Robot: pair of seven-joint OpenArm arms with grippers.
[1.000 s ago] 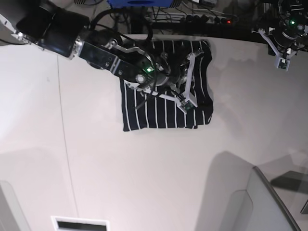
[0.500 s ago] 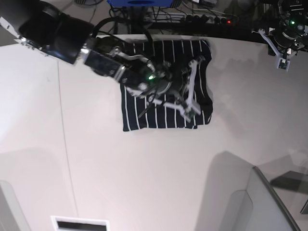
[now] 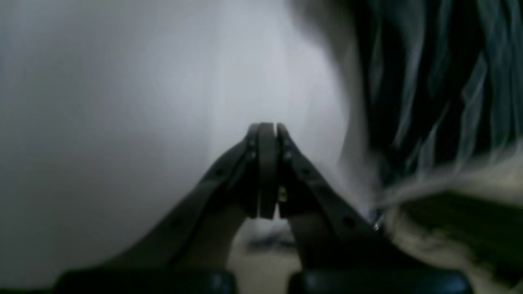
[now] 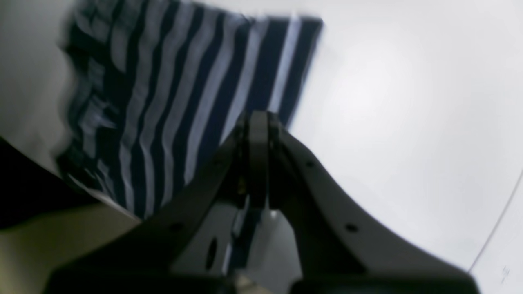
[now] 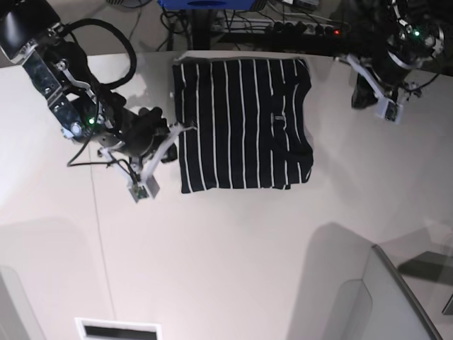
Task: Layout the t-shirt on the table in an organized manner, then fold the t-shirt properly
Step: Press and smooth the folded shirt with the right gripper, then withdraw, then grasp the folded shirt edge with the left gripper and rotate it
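The table (image 5: 233, 255) fills most of the base view, and the t-shirt (image 5: 241, 124) lies on it at the upper centre, only partly folded, its right side still uneven, so there is folding left to do. The right gripper (image 5: 145, 185), at the left of the frame, and the left gripper (image 5: 386, 110), at the upper right, are both clenched on nothing and apart from the cloth.

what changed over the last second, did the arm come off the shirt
Yes. The right gripper, which was over the middle of the t-shirt, has pulled back off it to the bare table beside its edge, shut and empty. The left gripper shifted slightly toward the shirt, also shut. The shirt stays partly folded in place.
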